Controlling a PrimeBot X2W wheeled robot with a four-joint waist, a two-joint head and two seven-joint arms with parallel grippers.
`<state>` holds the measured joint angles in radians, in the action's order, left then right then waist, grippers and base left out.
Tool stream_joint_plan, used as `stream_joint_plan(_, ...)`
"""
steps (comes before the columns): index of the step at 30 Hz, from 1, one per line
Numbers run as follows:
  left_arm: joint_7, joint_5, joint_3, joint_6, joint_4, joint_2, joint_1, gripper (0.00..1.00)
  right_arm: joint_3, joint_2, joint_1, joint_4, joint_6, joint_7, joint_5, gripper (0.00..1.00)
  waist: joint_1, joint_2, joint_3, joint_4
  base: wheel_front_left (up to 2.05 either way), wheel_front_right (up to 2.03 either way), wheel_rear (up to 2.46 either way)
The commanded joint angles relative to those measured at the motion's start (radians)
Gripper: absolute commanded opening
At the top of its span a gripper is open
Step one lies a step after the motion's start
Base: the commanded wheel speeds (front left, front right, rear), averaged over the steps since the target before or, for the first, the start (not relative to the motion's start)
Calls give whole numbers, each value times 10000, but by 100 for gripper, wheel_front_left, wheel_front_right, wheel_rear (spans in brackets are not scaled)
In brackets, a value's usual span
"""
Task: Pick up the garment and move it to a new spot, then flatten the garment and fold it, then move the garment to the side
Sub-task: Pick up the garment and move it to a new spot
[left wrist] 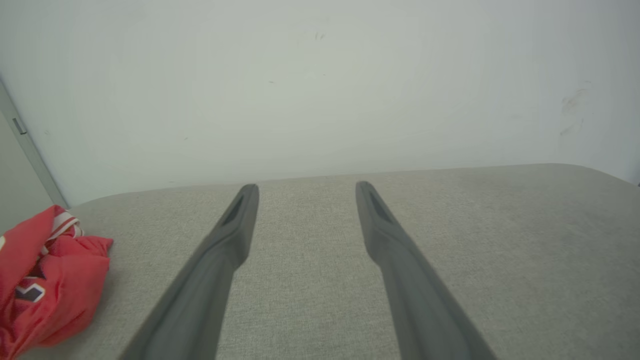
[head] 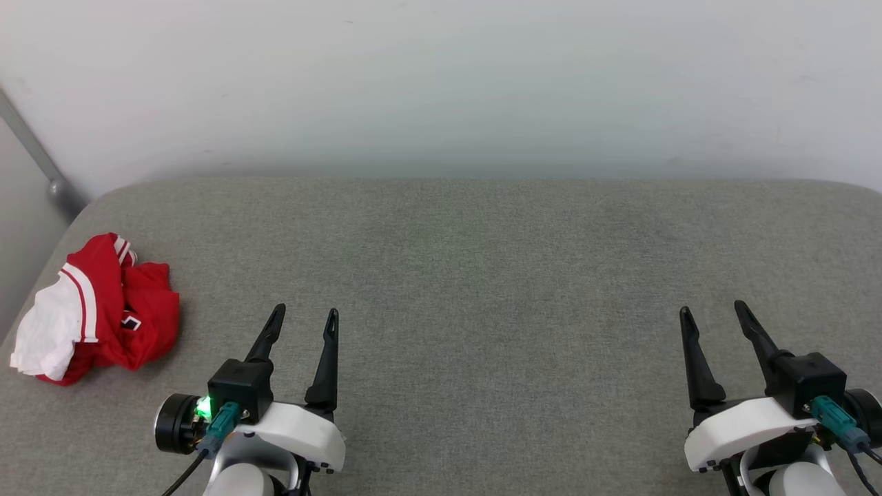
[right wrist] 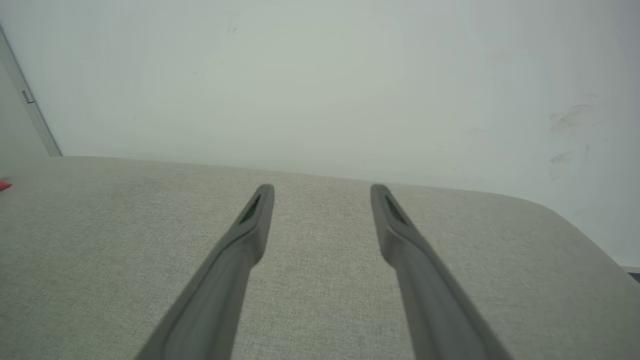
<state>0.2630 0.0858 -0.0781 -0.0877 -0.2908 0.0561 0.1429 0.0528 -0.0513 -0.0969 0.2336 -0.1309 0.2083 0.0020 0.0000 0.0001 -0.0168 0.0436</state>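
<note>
While crumpled, garment lies left of spread left gripper.

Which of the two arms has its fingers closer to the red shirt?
The left gripper, at the lower left: the crumpled shirt lies to its left, while the right gripper sits far across the grey cushion.

On my left wrist camera the garment runs off the frame at eight o'clock. Its number print is mostly folded away; I can't read it. Right wrist, nine o'clock: a red sliver, cut off, too small to identify.
</note>
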Motion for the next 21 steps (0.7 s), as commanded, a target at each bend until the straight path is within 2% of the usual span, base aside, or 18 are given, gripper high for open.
stream_joint_plan(1,26,79,36,-22,-26,-13,64,100,-7,19,-66,25,3,35,26,100,0,-1,-2,11,0,0,0)
stream_joint_plan(10,26,307,296,80,-433,-37,75,100,-212,20,-140,190,3,124,417,100,0,-1,-67,362,0,0,0)
stream_joint_plan(21,26,228,779,190,-583,7,190,100,-809,17,-279,365,3,221,459,100,0,-1,-39,1989,0,0,0)
